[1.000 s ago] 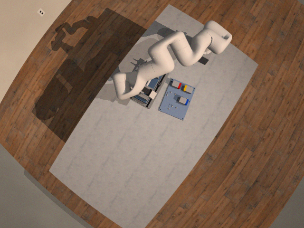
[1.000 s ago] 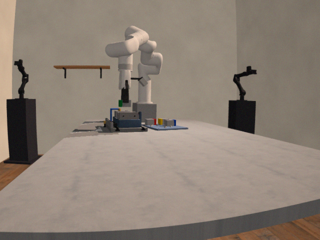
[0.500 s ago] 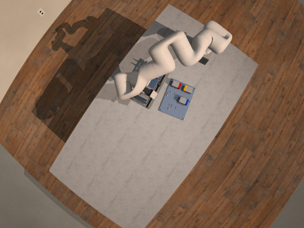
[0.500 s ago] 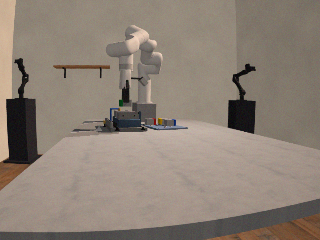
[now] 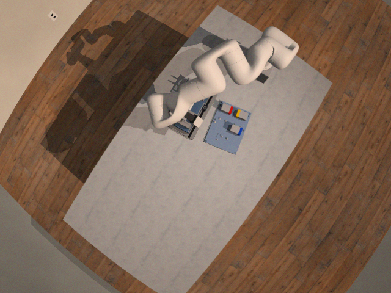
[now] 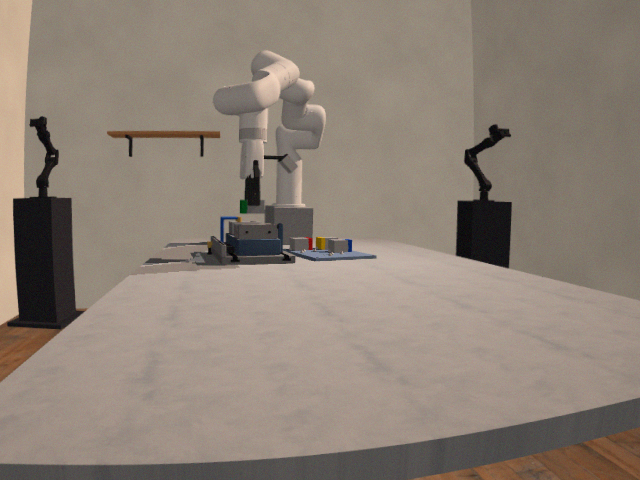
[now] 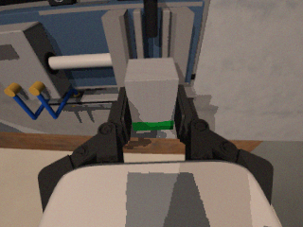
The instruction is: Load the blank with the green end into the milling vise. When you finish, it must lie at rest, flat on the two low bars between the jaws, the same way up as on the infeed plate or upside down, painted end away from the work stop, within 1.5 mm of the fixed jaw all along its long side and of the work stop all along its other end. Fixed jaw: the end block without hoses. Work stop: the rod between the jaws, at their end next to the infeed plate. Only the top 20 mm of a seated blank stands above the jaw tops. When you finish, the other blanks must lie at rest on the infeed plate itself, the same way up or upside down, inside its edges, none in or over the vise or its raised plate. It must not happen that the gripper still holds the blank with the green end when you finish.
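My gripper (image 7: 151, 97) is shut on the grey blank (image 7: 151, 90) with the green end (image 7: 152, 125), gripping its long sides. In the exterior view the gripper (image 6: 252, 192) holds this blank level in the air, well above the vise (image 6: 253, 238), with the green end (image 6: 243, 206) pointing left, away from the infeed plate (image 6: 327, 254). From above, the arm hides most of the vise (image 5: 189, 121); only the blank's plain end (image 5: 198, 121) shows. In the wrist view the vise's grey bars (image 7: 142, 33) and a dark rod (image 7: 151, 16) lie beyond the blank.
Three other blanks lie on the infeed plate (image 5: 227, 127): red-ended (image 5: 227, 108), yellow-ended (image 5: 241, 114) and blue-ended (image 5: 236, 129). Blue hoses with yellow fittings (image 7: 33, 96) and a white rod (image 7: 80, 61) sit on the vise's left side in the wrist view.
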Robot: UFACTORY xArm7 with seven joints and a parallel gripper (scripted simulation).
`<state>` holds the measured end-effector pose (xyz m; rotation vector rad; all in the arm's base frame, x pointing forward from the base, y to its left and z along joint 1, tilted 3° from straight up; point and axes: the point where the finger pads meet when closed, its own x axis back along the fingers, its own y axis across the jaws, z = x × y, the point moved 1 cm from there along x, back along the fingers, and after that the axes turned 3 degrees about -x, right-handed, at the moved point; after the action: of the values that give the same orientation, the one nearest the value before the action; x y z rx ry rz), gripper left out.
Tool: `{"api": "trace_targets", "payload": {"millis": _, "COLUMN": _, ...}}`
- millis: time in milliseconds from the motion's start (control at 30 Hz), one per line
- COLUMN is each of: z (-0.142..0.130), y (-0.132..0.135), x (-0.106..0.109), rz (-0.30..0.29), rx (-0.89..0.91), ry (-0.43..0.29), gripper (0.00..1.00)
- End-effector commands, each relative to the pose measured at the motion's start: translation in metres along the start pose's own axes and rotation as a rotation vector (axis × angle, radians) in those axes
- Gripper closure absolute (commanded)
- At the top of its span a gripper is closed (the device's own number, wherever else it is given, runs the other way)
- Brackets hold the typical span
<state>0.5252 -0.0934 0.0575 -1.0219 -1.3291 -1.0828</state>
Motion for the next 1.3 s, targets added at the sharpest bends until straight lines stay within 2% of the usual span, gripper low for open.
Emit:
{"api": "trace_targets", "payload": {"millis": 0, "z": 0.0, "y": 0.001, "x": 0.002, "rz": -0.004, "rx": 0.0, "ry": -0.002, "gripper": 1.0}}
{"api": "trace_targets", "payload": {"millis": 667, "z": 0.001, "y": 0.0, "x": 0.002, "rz": -0.004, "rx": 0.0, "ry": -0.002, "gripper": 1.0}}
{"api": "trace_targets", "payload": {"millis": 1000, "z": 0.002, "y": 0.0, "x": -0.028, "rz": -0.004, "rx": 0.0, "ry": -0.002, "gripper": 1.0}}
{"api": "trace_targets", "payload": {"millis": 1267, "z": 0.002, "y": 0.0, "x": -0.027, "rz": -0.003, "rx": 0.0, "ry": -0.002, "gripper": 1.0}}
